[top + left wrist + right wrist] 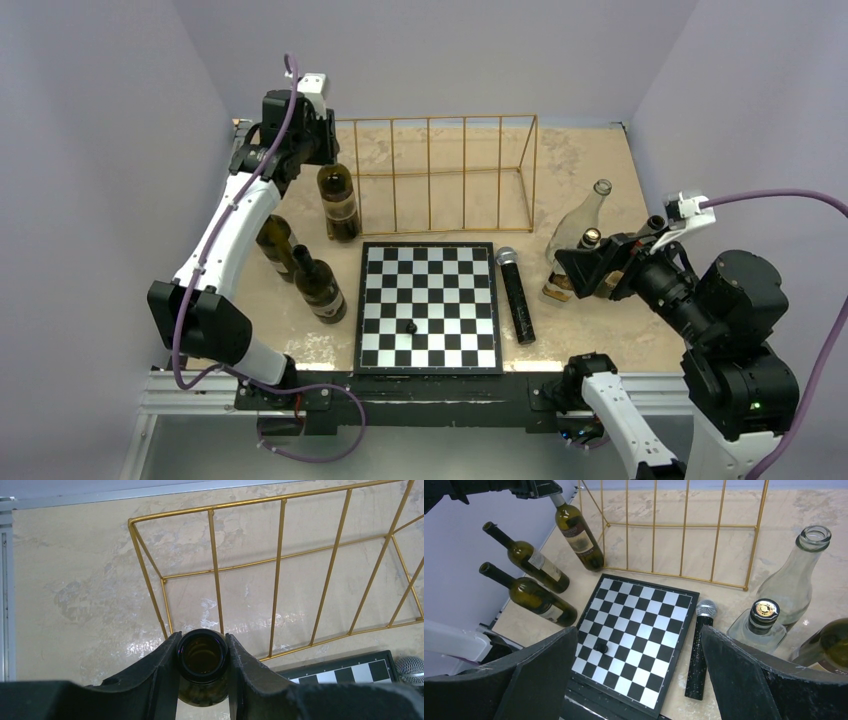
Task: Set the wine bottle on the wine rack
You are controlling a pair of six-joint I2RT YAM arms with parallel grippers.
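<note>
Beside the rack point(430, 180), bottle point(339, 205) held.
My left gripper point(202, 650) clamps its neck for lifting; right gripper point(639, 630) spread wide, empty.

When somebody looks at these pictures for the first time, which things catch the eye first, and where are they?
The gold wire wine rack stands at the back of the table; at its left end the left gripper is shut on the neck of a dark wine bottle. In front lies a chessboard with a microphone beside its right edge, and the right gripper is open.
</note>
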